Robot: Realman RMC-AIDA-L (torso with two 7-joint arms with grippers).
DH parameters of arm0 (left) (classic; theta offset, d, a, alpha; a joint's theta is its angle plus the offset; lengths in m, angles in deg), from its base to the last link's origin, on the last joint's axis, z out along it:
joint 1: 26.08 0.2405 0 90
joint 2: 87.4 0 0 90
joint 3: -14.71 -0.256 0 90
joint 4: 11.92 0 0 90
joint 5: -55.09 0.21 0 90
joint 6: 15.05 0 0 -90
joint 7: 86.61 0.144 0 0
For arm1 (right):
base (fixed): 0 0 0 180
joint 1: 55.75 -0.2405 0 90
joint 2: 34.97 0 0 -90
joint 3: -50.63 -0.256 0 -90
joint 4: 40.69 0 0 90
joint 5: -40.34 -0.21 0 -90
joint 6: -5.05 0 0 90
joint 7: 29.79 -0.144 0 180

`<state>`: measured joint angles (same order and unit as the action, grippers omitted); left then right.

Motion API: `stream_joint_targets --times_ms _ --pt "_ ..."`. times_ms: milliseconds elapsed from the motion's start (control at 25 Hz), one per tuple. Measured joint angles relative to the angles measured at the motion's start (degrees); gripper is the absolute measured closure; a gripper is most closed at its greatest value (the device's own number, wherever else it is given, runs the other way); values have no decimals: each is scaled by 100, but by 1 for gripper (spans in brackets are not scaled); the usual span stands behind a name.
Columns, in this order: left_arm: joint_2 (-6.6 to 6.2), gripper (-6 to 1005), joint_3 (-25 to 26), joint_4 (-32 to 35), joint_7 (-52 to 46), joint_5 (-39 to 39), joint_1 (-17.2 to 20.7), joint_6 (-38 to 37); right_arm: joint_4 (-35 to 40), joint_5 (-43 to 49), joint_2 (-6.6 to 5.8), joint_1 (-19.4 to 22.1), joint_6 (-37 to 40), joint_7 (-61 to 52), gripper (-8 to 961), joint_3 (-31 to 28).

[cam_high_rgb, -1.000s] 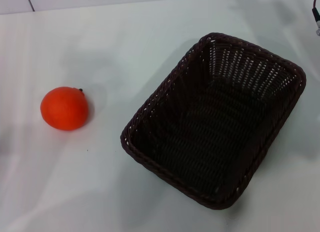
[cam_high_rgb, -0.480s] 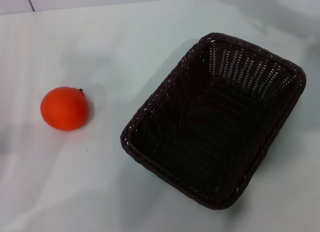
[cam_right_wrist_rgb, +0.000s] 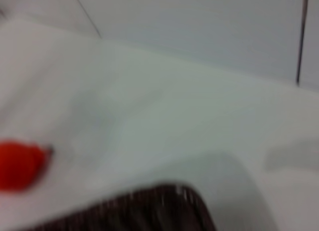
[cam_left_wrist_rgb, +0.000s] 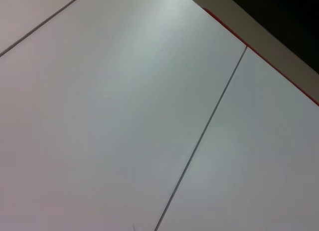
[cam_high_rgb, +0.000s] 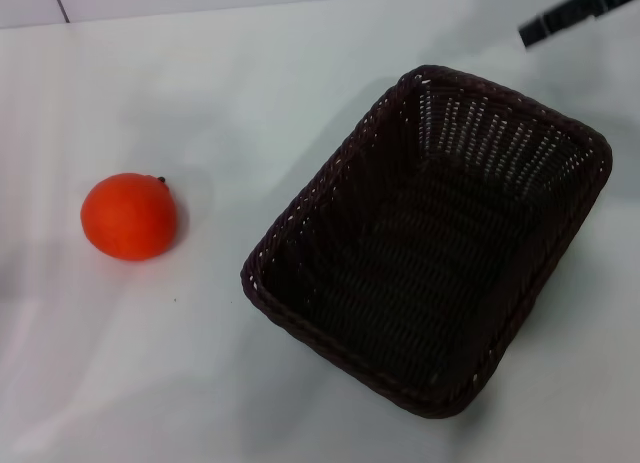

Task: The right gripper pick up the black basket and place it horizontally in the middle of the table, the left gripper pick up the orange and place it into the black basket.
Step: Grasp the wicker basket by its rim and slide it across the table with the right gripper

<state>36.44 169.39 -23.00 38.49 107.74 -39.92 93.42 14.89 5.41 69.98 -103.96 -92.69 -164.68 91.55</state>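
The black basket (cam_high_rgb: 430, 238) sits empty on the white table (cam_high_rgb: 250, 103), right of centre, turned at a slant. The orange (cam_high_rgb: 129, 216) lies on the table to its left, well apart from it. My right gripper (cam_high_rgb: 562, 15) shows only as a slim black tip at the far right, above and beyond the basket's far corner. The right wrist view shows the basket's rim (cam_right_wrist_rgb: 149, 208) and the orange (cam_right_wrist_rgb: 21, 164), both blurred. My left gripper is out of view; its wrist view shows white panels and a red-edged border with a dark area beyond.
A wall with tile seams (cam_high_rgb: 55, 1) runs behind the table. The left wrist view shows a white panel seam (cam_left_wrist_rgb: 199, 138) and a red-edged border (cam_left_wrist_rgb: 259, 54).
My right gripper's tip has come into the head view at the far right, above the basket's far corner. The basket and the orange have not moved.
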Motion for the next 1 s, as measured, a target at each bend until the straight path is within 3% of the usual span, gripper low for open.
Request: stream_joint_targets --times_ms 240,920,1000 --pt "-1 215 1 0 23 0 -8 -4 -58 810 184 -245 -147 -56 117 122" --pt "-9 215 1 -8 24 0 -6 -49 -1145 917 382 -216 893 105 147 839" --pt "-10 215 0 -8 24 0 -6 -74 -1184 899 401 -212 920 156 236 827"
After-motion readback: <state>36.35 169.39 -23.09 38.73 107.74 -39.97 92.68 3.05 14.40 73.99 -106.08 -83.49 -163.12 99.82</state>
